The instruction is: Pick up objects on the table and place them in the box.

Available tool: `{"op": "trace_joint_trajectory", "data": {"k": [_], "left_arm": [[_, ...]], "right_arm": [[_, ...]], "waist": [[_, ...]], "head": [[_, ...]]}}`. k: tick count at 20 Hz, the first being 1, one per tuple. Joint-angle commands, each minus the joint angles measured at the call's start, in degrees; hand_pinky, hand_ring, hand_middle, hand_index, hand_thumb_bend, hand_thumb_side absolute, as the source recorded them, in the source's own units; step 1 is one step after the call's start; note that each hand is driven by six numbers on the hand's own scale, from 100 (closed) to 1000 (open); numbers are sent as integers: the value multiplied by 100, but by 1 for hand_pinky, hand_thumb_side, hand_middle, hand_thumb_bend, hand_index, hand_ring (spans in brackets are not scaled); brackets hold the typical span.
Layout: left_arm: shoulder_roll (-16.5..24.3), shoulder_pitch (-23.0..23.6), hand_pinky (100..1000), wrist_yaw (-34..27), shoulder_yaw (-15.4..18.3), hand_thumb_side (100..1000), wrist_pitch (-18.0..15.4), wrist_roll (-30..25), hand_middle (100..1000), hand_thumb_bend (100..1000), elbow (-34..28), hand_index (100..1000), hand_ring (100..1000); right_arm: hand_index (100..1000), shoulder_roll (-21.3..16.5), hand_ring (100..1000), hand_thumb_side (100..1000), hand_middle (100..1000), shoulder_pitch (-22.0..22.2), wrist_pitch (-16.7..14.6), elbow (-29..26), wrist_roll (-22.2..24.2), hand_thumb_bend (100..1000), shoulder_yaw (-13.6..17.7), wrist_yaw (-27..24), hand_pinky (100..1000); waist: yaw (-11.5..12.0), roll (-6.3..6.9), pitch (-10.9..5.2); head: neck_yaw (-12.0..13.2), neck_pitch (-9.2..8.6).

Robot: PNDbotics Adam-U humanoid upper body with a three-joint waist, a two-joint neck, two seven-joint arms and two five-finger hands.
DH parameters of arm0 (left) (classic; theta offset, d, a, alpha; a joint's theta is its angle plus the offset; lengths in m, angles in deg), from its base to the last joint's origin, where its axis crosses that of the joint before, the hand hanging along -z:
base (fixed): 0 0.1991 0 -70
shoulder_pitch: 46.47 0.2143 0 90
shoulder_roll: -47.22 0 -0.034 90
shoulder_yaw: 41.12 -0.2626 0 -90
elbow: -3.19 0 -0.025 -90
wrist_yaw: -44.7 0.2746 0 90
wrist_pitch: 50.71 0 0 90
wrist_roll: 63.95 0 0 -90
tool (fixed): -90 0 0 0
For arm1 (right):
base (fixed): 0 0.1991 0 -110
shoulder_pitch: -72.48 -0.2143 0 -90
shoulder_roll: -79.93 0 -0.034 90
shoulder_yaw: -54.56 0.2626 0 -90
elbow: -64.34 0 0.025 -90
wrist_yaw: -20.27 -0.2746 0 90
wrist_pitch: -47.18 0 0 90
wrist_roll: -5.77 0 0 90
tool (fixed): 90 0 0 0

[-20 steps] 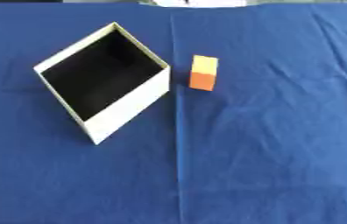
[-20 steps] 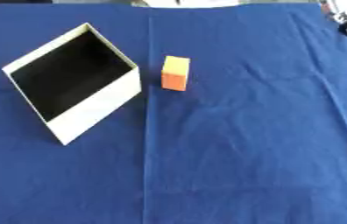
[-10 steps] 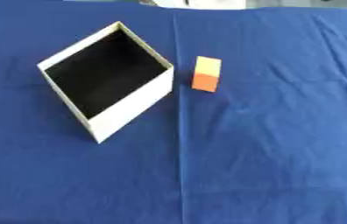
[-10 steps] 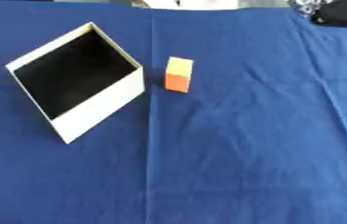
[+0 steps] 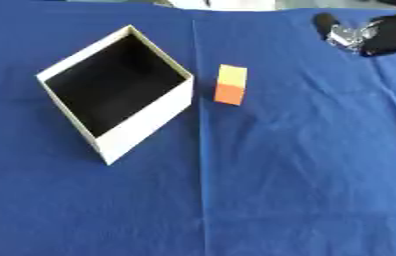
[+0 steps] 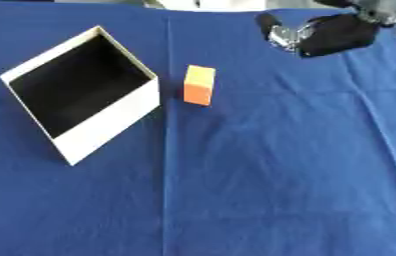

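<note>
Fingers unclear on right hand (image 6: 328, 34) upper right, one orange block (image 6: 199, 85), one open box (image 6: 81, 95)

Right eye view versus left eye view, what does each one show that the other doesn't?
Only the right eye view shows more of the right hand, with the arm running up to the top right corner. Only the left eye view shows more blue cloth to the left of the box. Both show the open box, white outside and dark inside, with the orange block standing apart on its right, and the right hand coming in at the top right. The left hand shows in neither.
</note>
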Motion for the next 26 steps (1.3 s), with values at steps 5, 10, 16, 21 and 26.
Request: {"op": "trace_joint_trajectory", "data": {"k": [5, 10, 16, 21, 26], "left_arm": [[165, -7, 412, 15, 29, 621, -1, -12, 593, 123, -111, 691, 528], [159, -6, 412, 16, 25, 623, 4, -16, 593, 122, -111, 691, 527], [135, 4, 411, 6, 14, 624, 19, -29, 593, 122, -111, 691, 527], [116, 9, 411, 2, 8, 626, 34, -53, 593, 120, -111, 691, 527], [98, 6, 411, -1, 8, 626, 35, -75, 593, 120, -111, 691, 527]], "right_arm": [[878, 295, 908, 926, 862, -501, -93, 488, 640, 100, -507, -28, 868], [908, 433, 900, 876, 857, -612, -11, 475, 1070, 100, -516, -290, 865], [945, 755, 900, 590, 862, -890, 290, 604, 1599, 289, -523, -587, 870], [962, 1047, 879, 494, 858, -1058, 622, 828, 2040, 339, -503, -669, 876], [971, 1277, 884, 488, 865, -1166, 853, 994, 2431, 353, -435, -614, 891]], "waist": [[-54, 32, -150], [-60, 44, -153], [-67, 53, -167], [-60, 56, -164], [-42, 56, -150]], "head": [[69, 12], [78, 19], [54, 33], [44, 42], [31, 48]]}}
